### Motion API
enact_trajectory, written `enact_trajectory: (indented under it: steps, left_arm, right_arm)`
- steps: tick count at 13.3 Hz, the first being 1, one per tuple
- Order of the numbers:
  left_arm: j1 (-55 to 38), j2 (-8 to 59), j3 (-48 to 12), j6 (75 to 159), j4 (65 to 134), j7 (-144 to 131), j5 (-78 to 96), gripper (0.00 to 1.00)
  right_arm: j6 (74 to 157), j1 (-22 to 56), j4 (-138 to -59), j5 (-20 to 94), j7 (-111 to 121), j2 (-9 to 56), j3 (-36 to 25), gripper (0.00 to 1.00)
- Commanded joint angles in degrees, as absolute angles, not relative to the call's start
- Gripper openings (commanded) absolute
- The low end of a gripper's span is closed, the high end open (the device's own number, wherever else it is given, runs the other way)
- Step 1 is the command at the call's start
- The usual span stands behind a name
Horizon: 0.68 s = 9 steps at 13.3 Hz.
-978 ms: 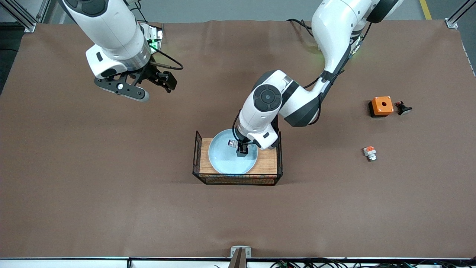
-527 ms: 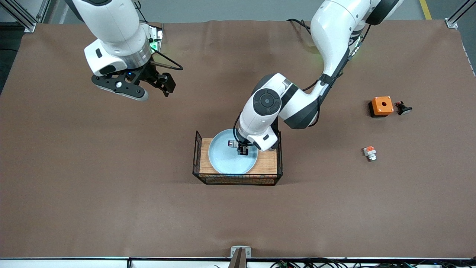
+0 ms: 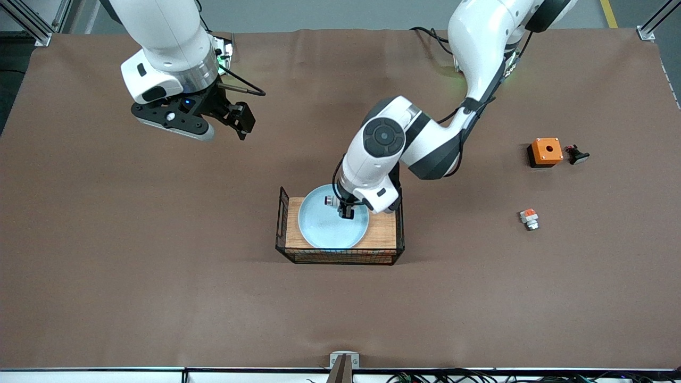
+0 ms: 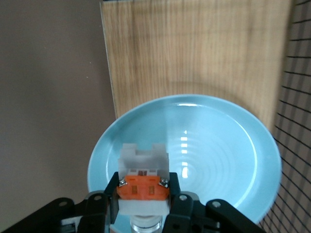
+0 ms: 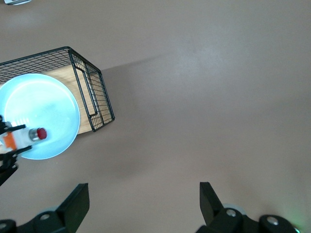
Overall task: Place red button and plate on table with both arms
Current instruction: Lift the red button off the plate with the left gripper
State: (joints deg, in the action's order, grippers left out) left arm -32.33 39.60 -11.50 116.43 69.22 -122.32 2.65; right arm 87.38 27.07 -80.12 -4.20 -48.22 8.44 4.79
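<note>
Red button (image 4: 143, 187) sits clamped between the fingers of the left end effector (image 4: 144, 209), which grip its orange block from either side, white housing pointing out over the plate and silver-grey end back toward the wrist. In the front view the left end effector (image 3: 345, 211) hangs over the plate (image 3: 322, 229) with the button (image 3: 331, 200) apparently clear of the glaze, though the wrist view cannot settle whether a gap is there. The plate rests on the wooden top of the black wire crate (image 3: 339, 255), which stands on the brown surface (image 3: 159, 292) about midway between the two arms' ends.

The right end effector (image 3: 221, 114) hovers over bare surface toward the right arm's end, fingers spread wide with nothing between them; its wrist view shows the crate (image 5: 92, 97) and plate (image 5: 48, 107) well apart from it.

By my reading, the step in hand is the button's removal from the plate. Next, the left arm needs to carry it clear of the crate's raised wire sides and set it on open surface. The right arm then has the plate to fetch, which calls for a rim grasp.

Toward the left arm's end lie an orange box (image 3: 545, 151), a small black part (image 3: 577, 155) just beside it, and a stubby white-and-orange part (image 3: 529, 218).
</note>
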Motion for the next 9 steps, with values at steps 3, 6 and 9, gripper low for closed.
enact_trajectory:
  steps: [3, 6, 9]
  left_arm:
    - [-28.8, 28.8, -10.8, 105.9, 70.3, -110.3, 3.2, 0.01]
    - [-23.2, 23.0, -10.8, 101.4, 71.5, -94.7, 3.1, 0.01]
    - [-15.5, 21.8, -10.8, 94.1, 72.0, -75.5, 3.1, 0.00]
  right_arm:
    - [87.6, 29.0, -81.2, -3.6, -56.9, 8.4, 4.9, 1.00]
    - [91.7, 33.6, -84.2, -3.4, -72.6, 8.4, 4.9, 1.00]
    - [97.5, 36.6, -87.1, -3.3, -89.4, 9.1, 4.9, 1.00]
